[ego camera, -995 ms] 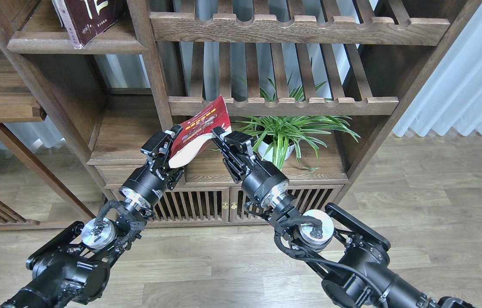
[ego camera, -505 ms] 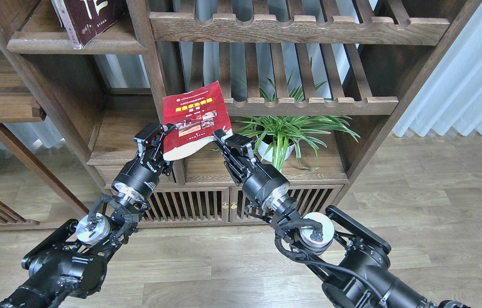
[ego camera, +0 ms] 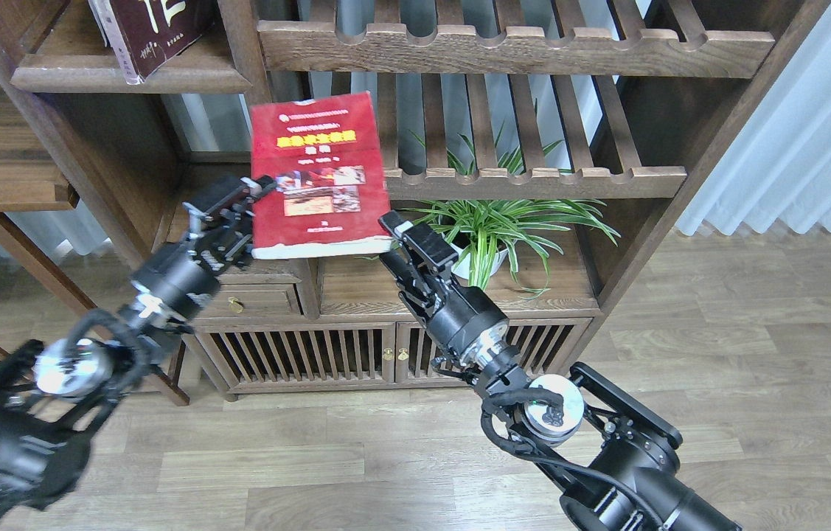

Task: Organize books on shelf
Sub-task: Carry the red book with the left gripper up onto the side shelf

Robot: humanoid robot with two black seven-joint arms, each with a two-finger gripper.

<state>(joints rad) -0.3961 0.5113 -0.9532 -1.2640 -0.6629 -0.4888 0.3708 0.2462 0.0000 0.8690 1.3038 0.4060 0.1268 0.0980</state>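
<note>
Clearly: red book (ego camera: 319, 173) yellow title unreadable; left gripper (ego camera: 256, 195) clamps edge.

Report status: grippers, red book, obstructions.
Left gripper clamped on red book at its left edge. Right gripper at its lower right corner, grip unclear. Shelf post close behind book.

Even, soft daylight through the white curtains (ego camera: 813, 110); motion blur on the left arm (ego camera: 54, 383).
</note>
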